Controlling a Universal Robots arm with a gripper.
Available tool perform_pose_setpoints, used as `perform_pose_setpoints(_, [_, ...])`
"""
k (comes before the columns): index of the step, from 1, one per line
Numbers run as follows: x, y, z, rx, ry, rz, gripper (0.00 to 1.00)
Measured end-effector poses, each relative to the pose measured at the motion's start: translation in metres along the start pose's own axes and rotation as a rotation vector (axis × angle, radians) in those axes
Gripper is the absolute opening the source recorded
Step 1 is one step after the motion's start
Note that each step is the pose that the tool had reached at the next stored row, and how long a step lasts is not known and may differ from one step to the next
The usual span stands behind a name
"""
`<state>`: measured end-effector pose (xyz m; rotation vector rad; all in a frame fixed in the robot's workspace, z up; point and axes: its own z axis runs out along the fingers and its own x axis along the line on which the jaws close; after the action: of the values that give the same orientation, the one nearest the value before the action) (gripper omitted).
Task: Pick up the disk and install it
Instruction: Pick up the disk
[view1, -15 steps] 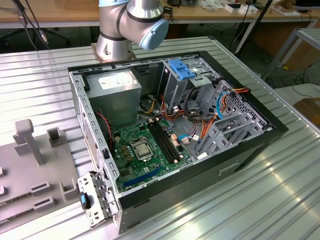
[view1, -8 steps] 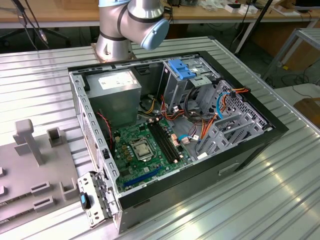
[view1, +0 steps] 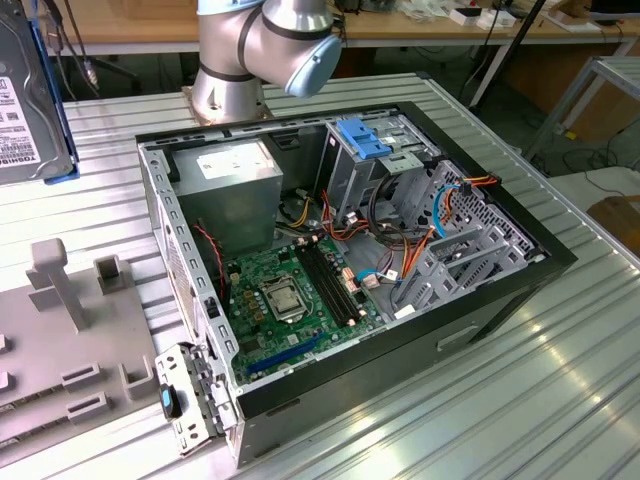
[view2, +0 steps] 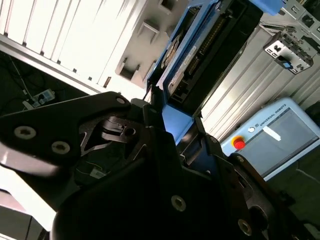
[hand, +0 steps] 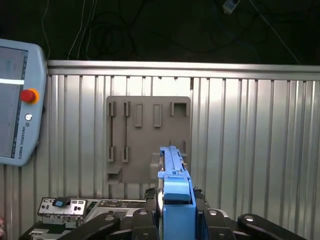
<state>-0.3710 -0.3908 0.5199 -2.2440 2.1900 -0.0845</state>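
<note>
The gripper (hand: 175, 216) grasps the disk (hand: 174, 180): in the first wrist view its black fingers (hand: 207, 220) are clenched against either side of the blue rail, and the disk stands on edge between them. In the second wrist view the disk (view2: 197, 50) juts out from the jaws, its label side and connector edge in sight.

In the exterior view the disk (view1: 28, 100) hangs in the air outside the case (view1: 480, 330), well off to the exterior view's left of it and near the camera, its label facing the lens.

The case lies open on its side on the ribbed table (view1: 560, 400). Inside it are the board (view1: 290, 295), the grey supply box (view1: 235, 175), a blue latch (view1: 365, 135) and the grey drive cage (view1: 460, 250) with loose cables.

A grey fixture plate (view1: 60, 330) lies on the table beside the case, to the exterior view's left. The arm's base (view1: 260, 50) stands behind the case. A pendant (hand: 17, 100) rests on the table apart from the case.
</note>
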Motion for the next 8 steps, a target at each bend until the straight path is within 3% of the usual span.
perform_pose_setpoints(3, [0.0132,-0.0049,0.0019,0.0001,-0.0001,0.0,0.37])
perform_pose_setpoints(5, [0.0176,-0.007,0.003,0.0002,-0.0067,0.0,0.37])
perform_pose_setpoints(8, [0.0214,-0.0088,0.0034,0.001,-0.0417,0.002,0.37])
